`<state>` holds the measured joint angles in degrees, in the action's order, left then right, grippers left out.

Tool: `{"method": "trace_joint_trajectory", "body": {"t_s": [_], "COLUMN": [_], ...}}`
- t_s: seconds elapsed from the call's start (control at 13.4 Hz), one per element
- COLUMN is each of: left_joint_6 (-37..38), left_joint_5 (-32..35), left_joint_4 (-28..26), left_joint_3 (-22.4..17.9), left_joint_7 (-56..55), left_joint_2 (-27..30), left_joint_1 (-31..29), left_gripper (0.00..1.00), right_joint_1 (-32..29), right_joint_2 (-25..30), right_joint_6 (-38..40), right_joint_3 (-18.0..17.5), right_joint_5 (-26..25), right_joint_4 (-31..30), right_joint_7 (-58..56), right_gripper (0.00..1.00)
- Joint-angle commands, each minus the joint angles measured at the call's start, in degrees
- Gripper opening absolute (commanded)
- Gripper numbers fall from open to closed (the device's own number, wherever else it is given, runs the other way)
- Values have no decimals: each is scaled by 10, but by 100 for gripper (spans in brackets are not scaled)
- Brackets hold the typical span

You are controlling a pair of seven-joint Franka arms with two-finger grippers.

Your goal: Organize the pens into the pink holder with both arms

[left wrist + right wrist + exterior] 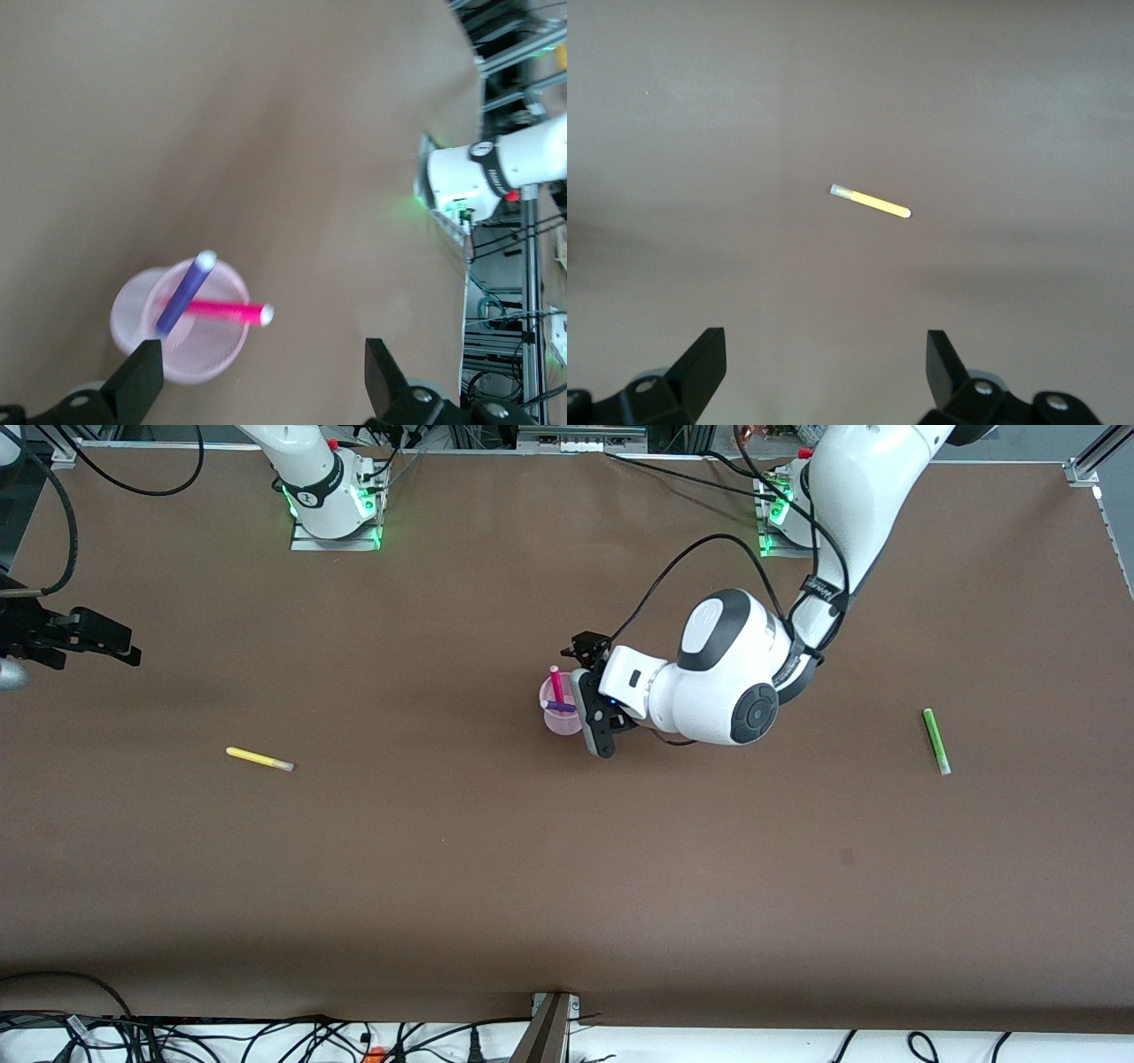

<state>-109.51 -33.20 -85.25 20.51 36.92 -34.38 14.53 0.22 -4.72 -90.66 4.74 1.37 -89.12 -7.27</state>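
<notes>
The pink holder [562, 723] stands mid-table with the magenta pen [556, 682] and the dark blue-purple pen [559, 706] leaning in it. My left gripper [592, 696] is open and empty just beside the holder, toward the left arm's end. In the left wrist view the holder [133, 305] with the blue-purple pen [184, 295] and magenta pen [226, 312] sits by one finger of the open left gripper [263, 365]. The yellow pen [259, 759] lies toward the right arm's end and shows in the right wrist view [871, 202]. The right gripper [124, 646] is open and empty in the right wrist view [824, 352]. The light green pen [935, 740] lies toward the left arm's end.
The brown table [567, 886] holds nothing else. The arm bases [335, 505] stand along its back edge; the right arm's base also shows in the left wrist view [478, 173]. Cables lie off the front edge [266, 1036].
</notes>
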Motion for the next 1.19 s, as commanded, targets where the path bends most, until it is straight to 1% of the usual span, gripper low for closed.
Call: {"method": "trace_joint_trajectory", "body": {"t_s": [0.0,0.15,0.22,0.37,0.52,0.67,0.74,0.82,0.97,1.04,1.12], "left_joint_6": [63,152,198,245,271,270,270,260,181,159,150], "left_joint_5": [71,151,189,238,262,312,320,317,318,319,321], "left_joint_4": [13,68,86,101,103,91,85,56,-32,-64,-75], "left_joint_3": [-7,-12,-15,-18,-24,-60,-77,-100,-150,-166,-178], "left_joint_7": [-110,-160,-188,-225,-227,-223,-223,-230,-231,-231,-233], "left_joint_2": [31,44,56,84,104,157,180,212,278,301,316], "left_joint_1": [-20,-39,-47,-82,-130,-125,-122,-122,-122,-122,-122], "left_gripper": [100,100,100,100,100,100,100,100,100,100,100], "right_joint_1": [-16,-16,-15,-14,-14,-14,-14,-14,-14,-13,-13], "right_joint_2": [2,2,2,2,2,2,2,2,2,2,2], "right_joint_6": [9,9,9,9,9,9,9,10,10,10,10], "right_joint_3": [-16,-15,-15,-16,-15,-16,-16,-16,-16,-16,-17], "right_joint_5": [-6,-6,-6,-6,-6,-6,-6,-6,-6,-6,-6], "right_joint_4": [7,7,7,8,8,8,8,8,8,8,8], "right_joint_7": [2,2,2,2,2,3,3,3,3,3,3], "right_gripper": [100,100,100,100,100,100,100,100,100,100,100]}}
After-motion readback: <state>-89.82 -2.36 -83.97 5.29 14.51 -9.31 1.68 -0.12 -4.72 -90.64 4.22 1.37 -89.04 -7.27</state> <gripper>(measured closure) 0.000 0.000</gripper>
